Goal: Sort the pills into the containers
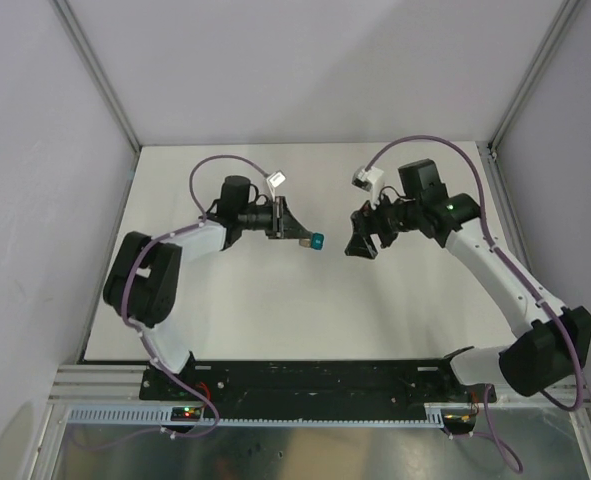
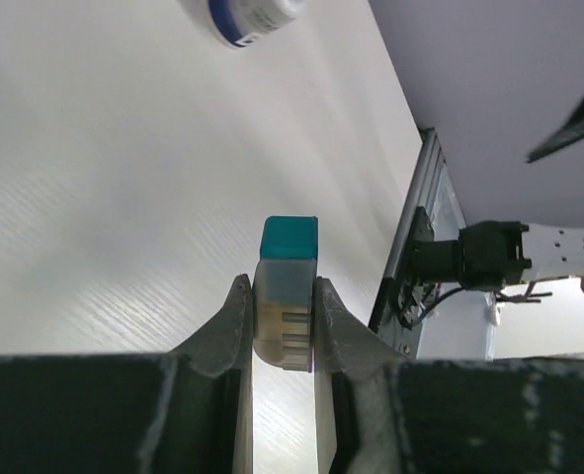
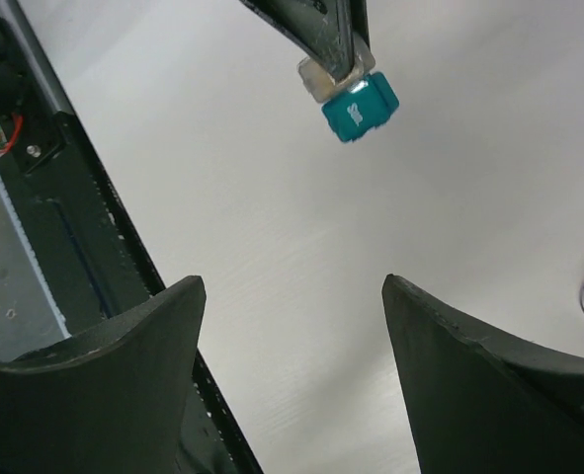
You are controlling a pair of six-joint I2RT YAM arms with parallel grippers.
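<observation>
A: Left gripper, what's the state?

B: Clamped narrow on the containers. The wrist view shows both fingers pressed against the pale grey half, with the teal half sticking out past the tips.

A: Where does that sit in the scene?

B: Over the white table, about the middle, between the two grippers. The teal end points right, toward the right gripper. (It doesn't touch the tabletop.)

A: And the right gripper's state?

B: Jaws wide apart with nothing between them, only bare table. It's near the containers but not touching. Its wrist camera shows the teal half at the top of the view.

A: Anything else?

B: A white bottle with a blue band, cut off by the top edge of the left wrist view, well apart from the containers.
</observation>
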